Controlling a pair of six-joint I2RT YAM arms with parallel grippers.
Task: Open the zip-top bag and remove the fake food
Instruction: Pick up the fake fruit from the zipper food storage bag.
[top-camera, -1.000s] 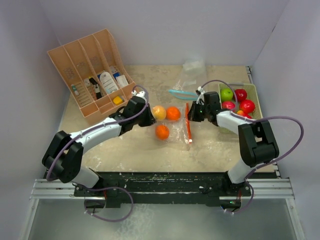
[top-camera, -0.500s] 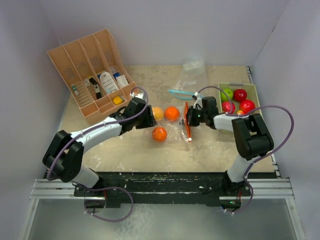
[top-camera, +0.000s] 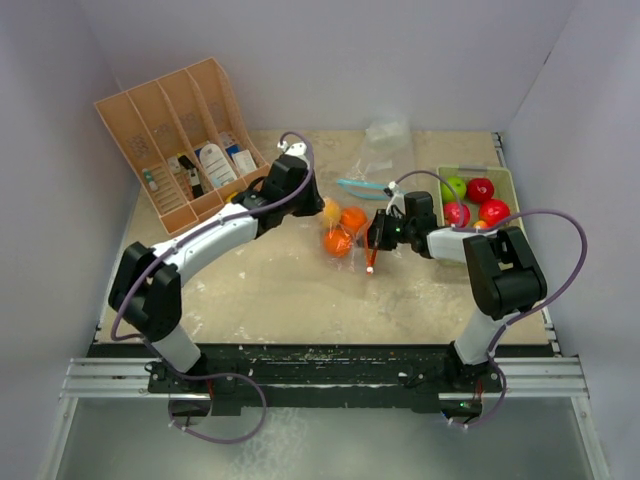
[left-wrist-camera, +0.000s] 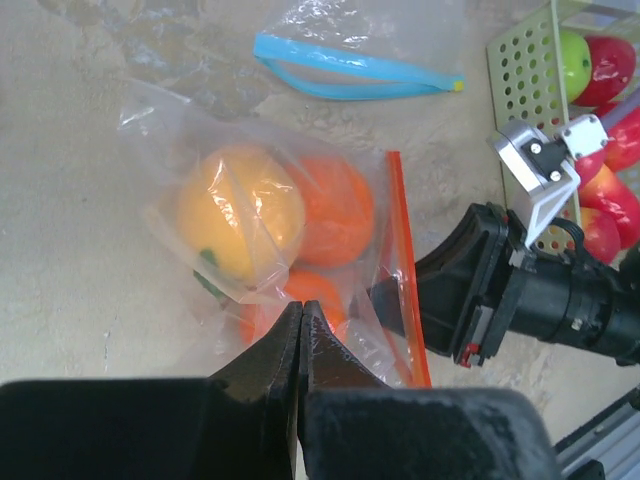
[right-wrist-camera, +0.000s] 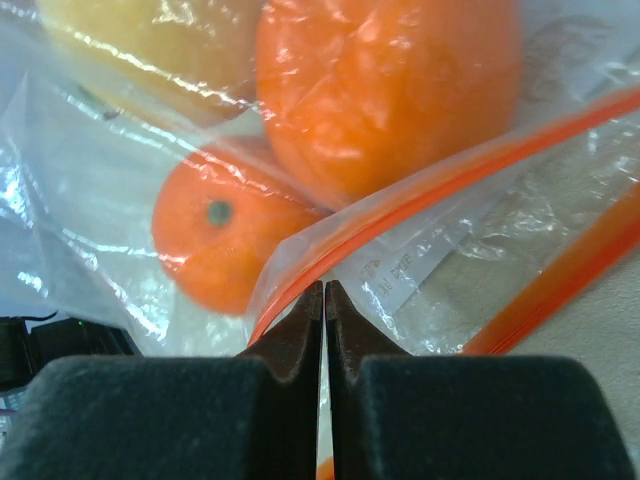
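Where pale lilac walls (top-camera: 400, 60) enclose three sides, the mottled beige worktop (top-camera: 270, 290) carries the zip-top bag (left-wrist-camera: 385, 260) at centre, three pieces of fake food (left-wrist-camera: 240, 215) inside. The left gripper (left-wrist-camera: 301, 312) pinches its clear film; the right gripper (right-wrist-camera: 324, 290) is clamped on its orange zip strip. More fills a green tray (top-camera: 505, 172) at right.

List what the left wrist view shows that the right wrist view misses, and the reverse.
Left wrist only: blue zip strip, pale green tray of red and green fruit. Right wrist only: printed lettering on the film. Both: zip-top bag with orange seal, yellow fruit, two oranges, right tool pinching the seal.
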